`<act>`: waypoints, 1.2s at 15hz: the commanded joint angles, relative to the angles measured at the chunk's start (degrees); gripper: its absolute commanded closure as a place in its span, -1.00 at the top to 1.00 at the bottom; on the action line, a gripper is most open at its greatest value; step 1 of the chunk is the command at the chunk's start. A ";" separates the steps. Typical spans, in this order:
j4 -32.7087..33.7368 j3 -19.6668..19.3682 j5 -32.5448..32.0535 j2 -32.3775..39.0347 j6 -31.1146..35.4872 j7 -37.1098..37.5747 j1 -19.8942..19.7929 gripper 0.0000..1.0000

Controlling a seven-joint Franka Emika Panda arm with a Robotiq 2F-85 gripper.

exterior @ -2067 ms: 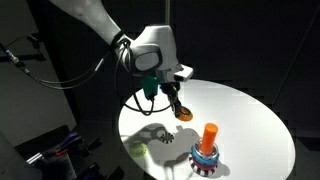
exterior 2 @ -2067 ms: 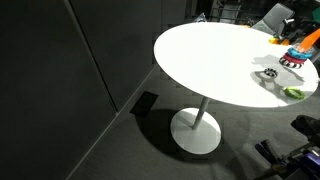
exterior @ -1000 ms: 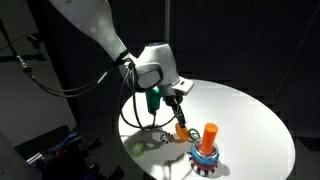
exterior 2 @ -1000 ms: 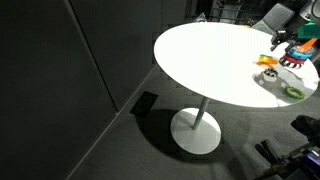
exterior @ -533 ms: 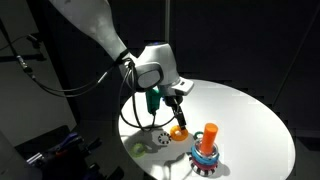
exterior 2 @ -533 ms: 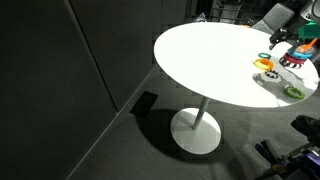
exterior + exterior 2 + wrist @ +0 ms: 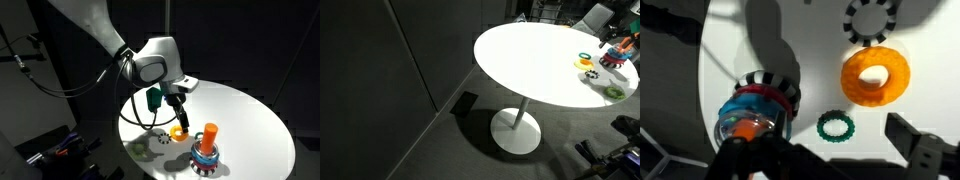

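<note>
- In an exterior view the hand (image 7: pixel 180 104) hangs over the round white counter (image 7: pixel 250 115), fingers apart and nothing between them.
- The orange ring (image 7: pixel 176 132) lies flat on the counter off to one side of the spot under the fingertips. There's a clear gap, so they're not touching.
- Just beside the ring stands the stacking toy (image 7: pixel 206 150), with its orange peg upright and coloured rings at its foot. A black gear ring (image 7: pixel 160 141) sits on the ring's other side, in the arm's shadow.
- In an exterior view from further off, it's all bunched at the right end of the counter (image 7: pixel 530 60). The orange ring (image 7: pixel 585 58) lies flat, with the black gear ring (image 7: pixel 590 75) just beside it. A green ring (image 7: pixel 612 92) lies nearer the rim, and the stacking toy (image 7: pixel 612 57) stands close by. The hand is mostly cut off here, so I can't tell its fingers from this one.
- In the wrist view the orange ring (image 7: pixel 896 80) lies ahead of the hand, over toward the finger (image 7: pixel 923 148) at the picture's right. It's not between the fingers and not touched.
- The green ring (image 7: pixel 824 126) lies just beside it, the black gear ring (image 7: pixel 853 18) just past it, and the stacking toy (image 7: pixel 755 112) off to the picture's left.
- The fingers stand wide apart, gripping nothing.
</note>
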 commanded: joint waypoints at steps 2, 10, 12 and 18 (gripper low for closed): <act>0.04 -4.02 -7.58 -1.83 -1.21 7.30 0.91 1.00; -0.91 -6.29 -10.16 -1.15 4.66 13.90 0.48 1.00; -0.88 -6.93 -10.03 -0.60 6.18 14.65 0.69 1.00; -1.07 -9.08 -9.31 1.64 9.78 15.39 1.70 1.00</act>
